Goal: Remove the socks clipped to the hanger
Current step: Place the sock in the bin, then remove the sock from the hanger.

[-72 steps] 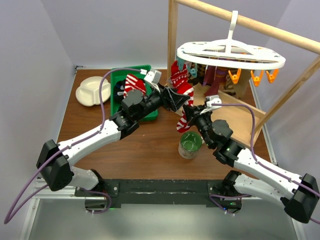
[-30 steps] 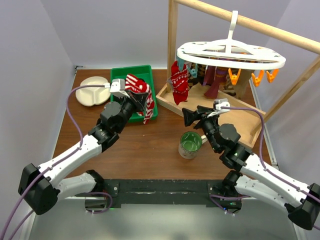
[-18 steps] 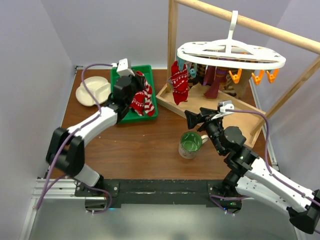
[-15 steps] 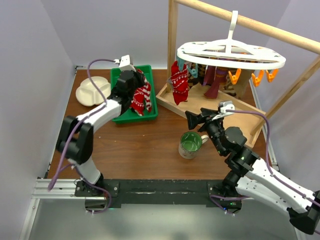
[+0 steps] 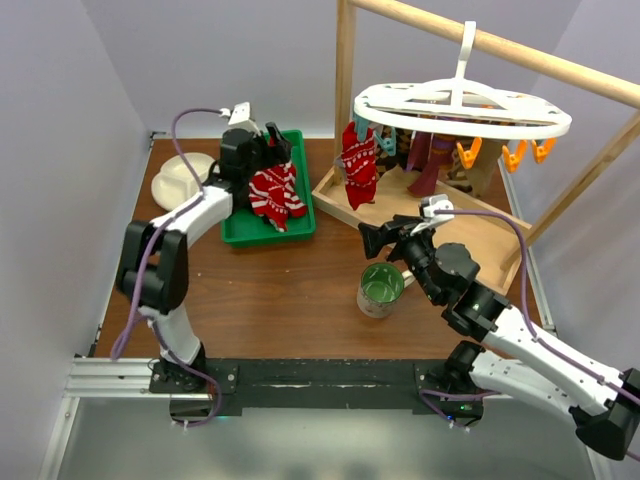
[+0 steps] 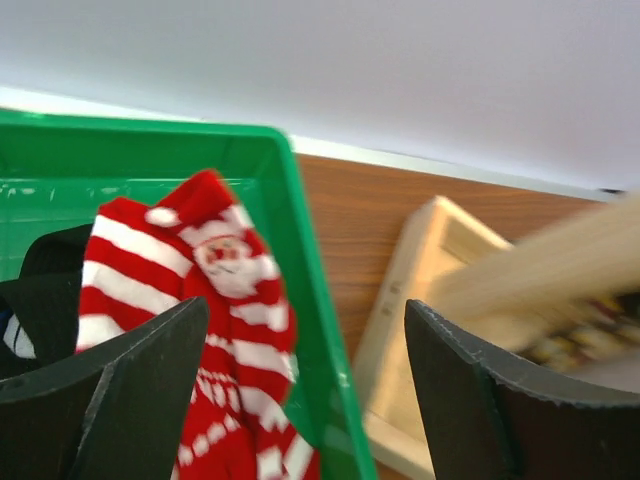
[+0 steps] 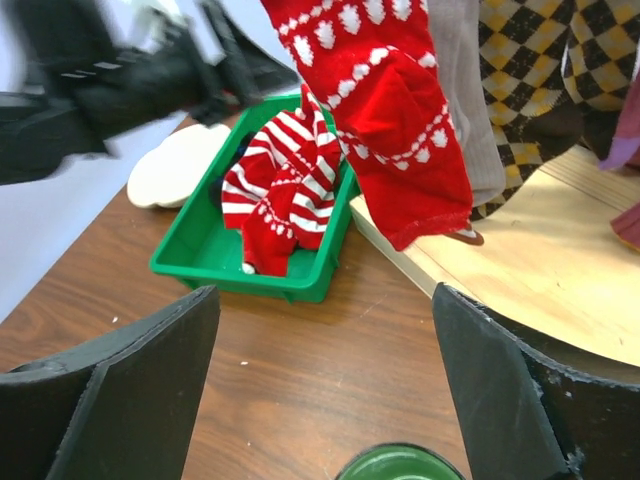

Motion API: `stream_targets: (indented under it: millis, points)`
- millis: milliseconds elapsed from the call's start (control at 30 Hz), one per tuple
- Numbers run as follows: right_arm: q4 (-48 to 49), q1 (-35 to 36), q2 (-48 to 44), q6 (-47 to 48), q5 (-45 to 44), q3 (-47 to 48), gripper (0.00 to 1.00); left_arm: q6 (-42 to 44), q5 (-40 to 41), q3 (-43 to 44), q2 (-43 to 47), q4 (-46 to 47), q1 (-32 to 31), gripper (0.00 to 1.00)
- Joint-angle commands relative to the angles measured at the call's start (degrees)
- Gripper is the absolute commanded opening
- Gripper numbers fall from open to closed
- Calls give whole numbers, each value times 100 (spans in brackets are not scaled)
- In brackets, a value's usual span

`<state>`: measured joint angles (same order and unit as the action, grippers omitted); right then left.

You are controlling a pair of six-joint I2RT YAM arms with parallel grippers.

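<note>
The hanger (image 5: 462, 108) hangs over the table's far right corner. A red sock (image 5: 358, 165) dangles straight down from its end nearest the table's middle. The right fingers (image 5: 368, 238), apart and empty, are closest, just in front; the left fingers (image 5: 270, 140), apart too, are farther off.

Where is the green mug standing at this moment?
In the top view the green mug stands on the table, right of centre, just on the near side of the right gripper.

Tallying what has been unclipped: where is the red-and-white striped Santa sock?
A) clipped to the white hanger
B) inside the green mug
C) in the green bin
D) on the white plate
C: the striped Santa sock lies loose inside the green bin, away from the hanger and free of both hands.
</note>
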<state>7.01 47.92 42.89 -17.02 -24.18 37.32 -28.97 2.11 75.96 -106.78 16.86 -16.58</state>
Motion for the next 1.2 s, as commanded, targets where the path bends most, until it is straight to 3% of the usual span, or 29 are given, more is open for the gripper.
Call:
stream_targets:
  millis: [0,200,333,467,733,1167]
  points:
    - [433,-37,175,-258,239,276,93,-126,-745,-860,1632,501,-56,81]
    - [355,-55,-61,-566,107,4,93,-56,-1327,-2162,3101,1055,-582,69]
    - [196,-55,-299,-540,2,-172,93,137,-1617,-2209,3374,1293,-1153,64]
    - [161,-55,-361,-469,19,-199,92,128,-1723,-2130,3191,1706,-1418,62]
    - [398,-55,-150,-250,10,-129,92,252,-2074,-1163,2338,1768,-1462,59]
    - [723,-55,263,-214,-7,3,92,234,-2338,-426,1890,1891,-1480,58]
